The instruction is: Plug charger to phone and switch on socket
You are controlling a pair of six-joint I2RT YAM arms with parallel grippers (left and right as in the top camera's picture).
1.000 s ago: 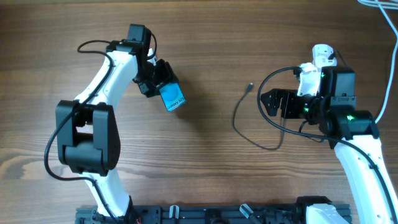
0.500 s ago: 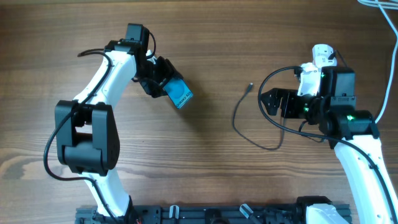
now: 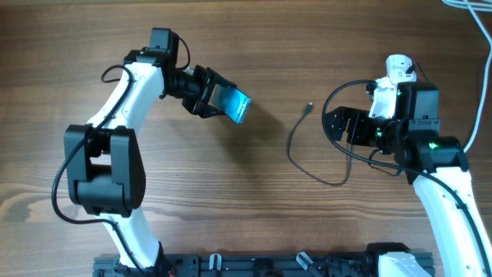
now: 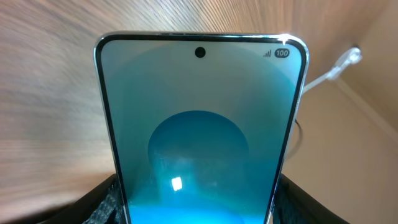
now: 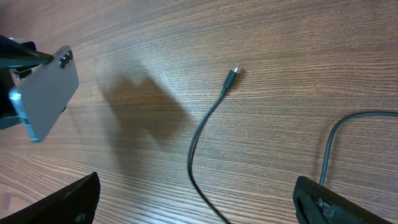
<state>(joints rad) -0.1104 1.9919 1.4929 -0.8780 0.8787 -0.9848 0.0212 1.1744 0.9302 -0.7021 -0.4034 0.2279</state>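
Spanning every view, a brown wood-grain table [image 3: 254, 215] carries the whole setup.

Left arm [image 3: 115, 115], white links with black joints: reaches in from the lower edge toward the table's upper middle. The left gripper [image 3: 209, 95] is clamped on one short end of the phone; the left wrist view shows black fingers [image 4: 102, 202] at both lower corners of the handset.

Right arm [image 3: 438, 177], same build: sits at the right side. The right gripper [image 3: 332, 125] points left with its fingers [image 5: 68, 202] spread wide and nothing between them.

Elongated white and grey socket [image 3: 396, 69]: lies near the upper right, mostly hidden behind the right arm; only one end shows. Switch state: cannot tell. A thick white lead [image 3: 469, 15] crosses the top right corner.

Small rectangular phone [image 3: 233, 104] with a cyan-blue screen: held off the table and tilted. The screen faces the left wrist camera, showing a darker round patch, and the grey back [image 5: 46, 102] faces the right wrist camera. Its shadow falls on the wood beside it.

Long thin black charger [image 3: 296, 150]: lies loose on the table in a curve, between phone and right gripper. Its small dark connector tip [image 5: 232, 74] rests flat on the wood, well apart from the phone, with bare wood between them. The tip is also apart from the right fingers.
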